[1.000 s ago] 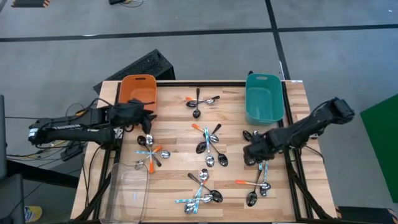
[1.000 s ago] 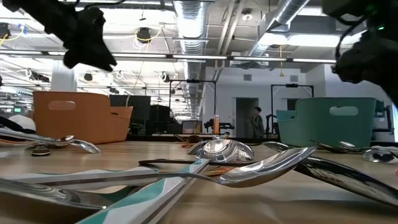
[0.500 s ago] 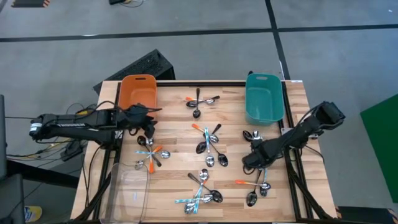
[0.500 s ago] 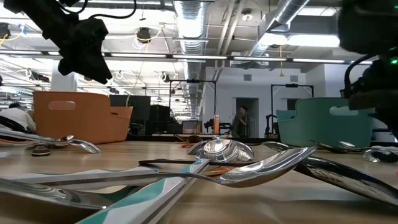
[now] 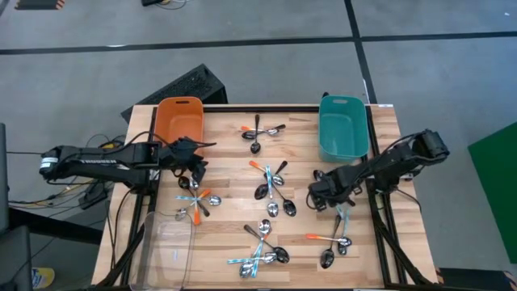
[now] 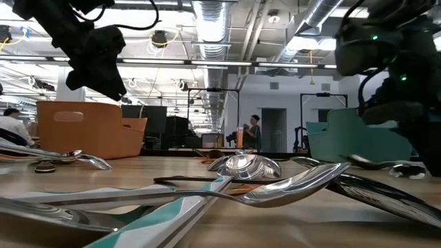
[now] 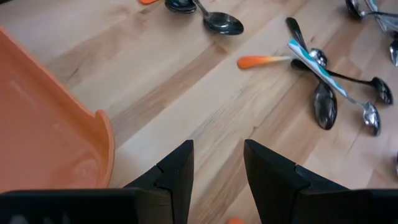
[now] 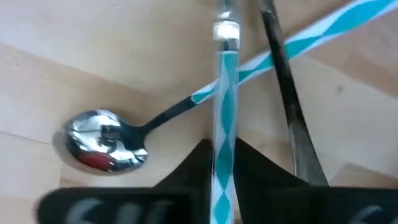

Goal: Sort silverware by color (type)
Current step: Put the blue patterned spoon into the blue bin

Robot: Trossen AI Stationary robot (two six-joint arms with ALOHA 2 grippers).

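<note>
Spoons lie in several clusters on the wooden table (image 5: pixel 226 174), some dark, some with light-blue handles, some with orange handles. My right gripper (image 5: pixel 317 196) is down over the cluster at the right, shut on a light-blue-handled spoon (image 8: pixel 224 93). Under that spoon lies another blue-handled spoon (image 8: pixel 106 142), and a dark handle (image 8: pixel 287 106) runs beside it. My left gripper (image 7: pixel 217 171) hangs open above bare wood beside the orange bin (image 5: pixel 179 121), with nothing between its fingers. My right gripper pinches the spoon's light-blue patterned handle (image 8: pixel 224 146) between its two fingers, away from the metal neck. The fingers come from above, pointing down, one on each side of the handle. The handle crosses over the other blue spoon's handle; whether it is lifted clear I cannot tell.
A teal bin (image 5: pixel 342 128) stands at the far right and a clear tray (image 5: pixel 168 246) at the near left. Other spoon clusters lie at the far middle (image 5: pixel 258 133), the centre (image 5: pixel 271 190), the near middle (image 5: pixel 262 250) and the left (image 5: pixel 195 204).
My right gripper has come down and shifted a little toward the table's left, onto the right-hand spoon cluster. My left gripper has sunk slightly beside the orange bin and stayed open.
</note>
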